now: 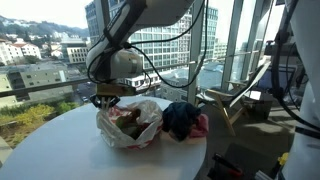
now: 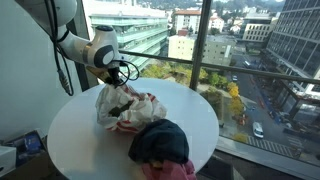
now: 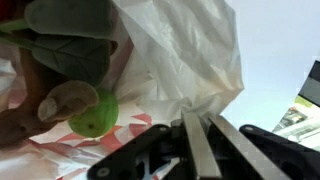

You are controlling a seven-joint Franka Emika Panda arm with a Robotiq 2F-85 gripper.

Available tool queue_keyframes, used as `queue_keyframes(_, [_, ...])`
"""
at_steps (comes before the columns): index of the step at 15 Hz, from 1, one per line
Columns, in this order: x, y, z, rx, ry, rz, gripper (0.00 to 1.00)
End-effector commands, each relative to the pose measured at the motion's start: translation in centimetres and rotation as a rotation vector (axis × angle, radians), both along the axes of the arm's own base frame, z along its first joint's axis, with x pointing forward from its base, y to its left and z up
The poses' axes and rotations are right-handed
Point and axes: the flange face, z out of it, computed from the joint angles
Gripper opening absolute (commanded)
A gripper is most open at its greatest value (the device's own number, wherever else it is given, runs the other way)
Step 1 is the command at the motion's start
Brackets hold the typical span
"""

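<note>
A white plastic bag (image 1: pixel 130 125) with red print lies on the round white table (image 1: pixel 60 150) in both exterior views; it also shows in an exterior view (image 2: pixel 120 105). It holds green leaves, a round green item and brown root-like pieces. My gripper (image 1: pixel 107 97) is at the bag's upper edge, and in an exterior view (image 2: pixel 118 78) it sits over the bag's top. In the wrist view the fingers (image 3: pixel 205 125) are shut on a bunched fold of the white bag (image 3: pixel 185 60).
A dark blue cloth (image 1: pixel 182 120) over a pink one (image 1: pixel 202 126) lies beside the bag; in an exterior view it shows at the front (image 2: pixel 160 142). Large windows (image 2: pixel 230 50) ring the table. The table edge (image 2: pixel 215 130) is close to the glass.
</note>
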Motion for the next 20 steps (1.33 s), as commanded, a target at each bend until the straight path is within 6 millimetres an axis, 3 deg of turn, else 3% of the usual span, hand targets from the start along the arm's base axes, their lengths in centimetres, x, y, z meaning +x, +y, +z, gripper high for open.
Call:
queue_keyframes(1, [-1.0, 0.2, 5.5, 0.038, -0.177, 0.041, 0.11])
queue_keyframes(8, [-4.2, 1.3, 13.8, 0.047, -0.454, 0.110, 0.10])
queue_keyframes(11, [-5.1, 1.1, 14.9, 0.032, -0.455, 0.118, 0.12])
queue_keyframes(12, [-5.4, 0.4, 14.5, 0.040, -0.391, 0.107, 0.36])
queue_keyframes(13, [-6.1, -0.2, 13.9, 0.037, -0.294, 0.117, 0.37])
queue_keyframes(16, [-7.0, -1.6, 13.5, 0.018, -0.085, 0.108, 0.58])
queue_keyframes(20, [-7.9, -3.1, 14.9, -0.078, 0.106, 0.052, 0.89])
